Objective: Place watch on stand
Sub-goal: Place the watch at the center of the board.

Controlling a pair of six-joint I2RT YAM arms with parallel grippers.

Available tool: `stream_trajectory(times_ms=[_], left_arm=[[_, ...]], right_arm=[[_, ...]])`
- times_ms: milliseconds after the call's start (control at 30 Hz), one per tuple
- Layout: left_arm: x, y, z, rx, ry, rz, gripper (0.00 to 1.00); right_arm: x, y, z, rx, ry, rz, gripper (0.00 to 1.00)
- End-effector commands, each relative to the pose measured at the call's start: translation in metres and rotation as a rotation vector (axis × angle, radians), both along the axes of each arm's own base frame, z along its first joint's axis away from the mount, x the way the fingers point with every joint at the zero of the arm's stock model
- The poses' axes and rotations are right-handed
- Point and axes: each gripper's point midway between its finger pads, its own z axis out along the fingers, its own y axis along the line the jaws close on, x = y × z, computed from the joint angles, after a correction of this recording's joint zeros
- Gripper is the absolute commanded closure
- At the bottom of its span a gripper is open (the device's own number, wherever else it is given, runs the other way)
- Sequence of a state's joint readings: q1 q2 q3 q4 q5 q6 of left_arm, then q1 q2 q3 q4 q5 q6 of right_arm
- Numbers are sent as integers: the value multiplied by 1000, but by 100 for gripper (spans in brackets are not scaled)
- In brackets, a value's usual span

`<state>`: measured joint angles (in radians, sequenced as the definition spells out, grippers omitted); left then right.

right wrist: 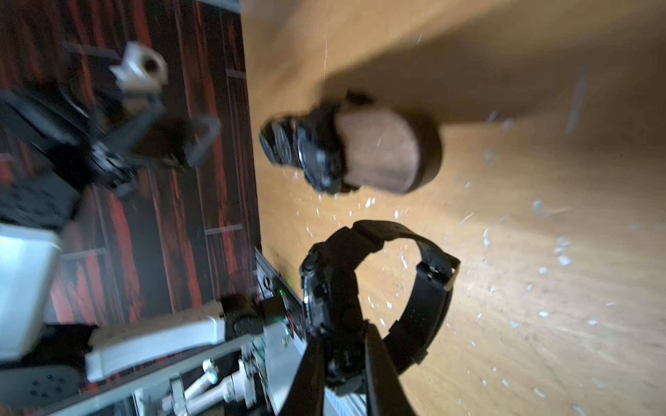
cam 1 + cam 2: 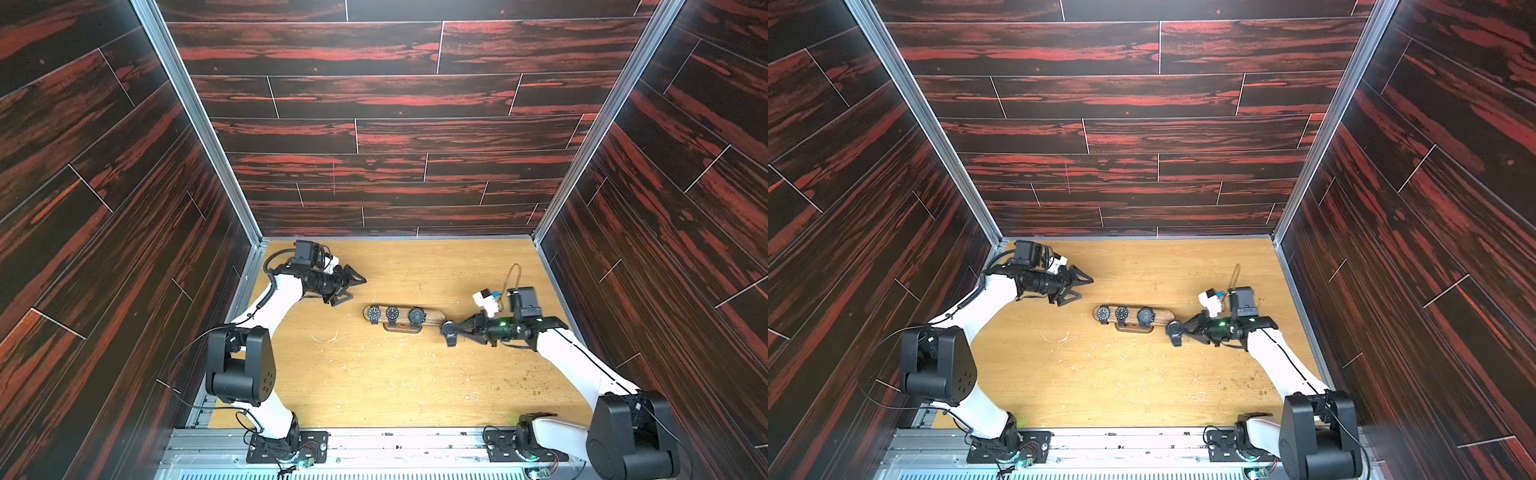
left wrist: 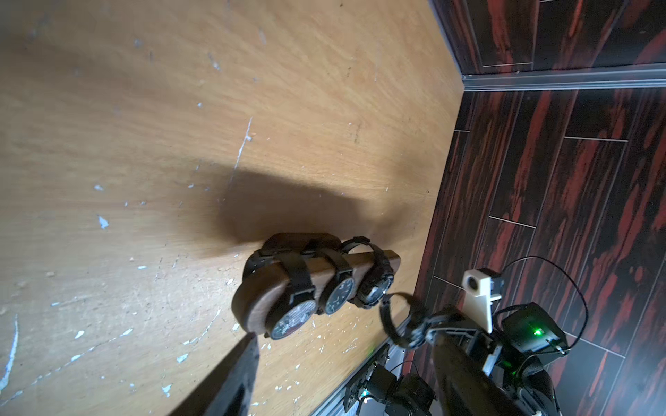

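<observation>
Watch, black, is pinched at its case between the pressed-in fingers of the right gripper, strap buckled into a closed loop that hangs clear of the table. It sits just off the free end of the stand, overlapping the tip of the wood in both top views. Stand's long axis runs across the table from arm to arm, and the loop's opening faces roughly along that axis, so a slide-on move toward the robot's left appears to be what remains. Three watches already occupy the bar; the only bare wood is the stretch nearest the right gripper, which is plainly the closer arm. Left gripper hovers spread and empty beyond the opposite end, well apart from the stand. Open table lies all round the base. Risk, as judged: the loop catching on the rounded end and shoving the stand.
</observation>
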<state>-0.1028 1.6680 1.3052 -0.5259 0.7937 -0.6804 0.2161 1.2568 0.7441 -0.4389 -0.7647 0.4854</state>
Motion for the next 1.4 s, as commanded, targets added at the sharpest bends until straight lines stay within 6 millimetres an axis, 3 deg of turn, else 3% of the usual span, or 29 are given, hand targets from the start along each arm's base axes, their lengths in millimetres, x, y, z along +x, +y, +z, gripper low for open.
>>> stream_trajectory(times_ms=[0, 267, 633, 767, 900, 1067, 1133, 1200, 1267, 1367], left_arm=[[-8, 3, 32, 5, -56, -13, 23], [-16, 3, 36, -1, -70, -22, 23], [-29, -2, 41, -29, -81, -63, 22], [-34, -16, 57, -33, -128, -110, 22], [-41, -51, 79, -83, -159, -194, 21], [-43, -90, 122, -146, -265, -291, 21], [-40, -99, 136, -166, -299, -309, 21], [-37, -103, 142, -180, -297, -319, 21], [-39, -103, 141, -173, -287, -330, 22], [-39, -95, 134, -117, -290, -306, 22]], right_arm=[[-25, 27, -7, -86, -3, 184, 100], [-53, 75, -23, -249, -38, 455, 100], [-47, 97, 4, -220, -122, 520, 100], [-44, 112, 41, -79, -175, 504, 100], [-28, 117, 83, 21, -263, 461, 100], [-6, 106, 138, 278, -335, 431, 100], [-2, 99, 147, 342, -309, 449, 100], [4, 92, 140, 263, -301, 435, 100], [8, 82, 121, 108, -288, 406, 100], [0, 71, 100, -25, -263, 393, 100]])
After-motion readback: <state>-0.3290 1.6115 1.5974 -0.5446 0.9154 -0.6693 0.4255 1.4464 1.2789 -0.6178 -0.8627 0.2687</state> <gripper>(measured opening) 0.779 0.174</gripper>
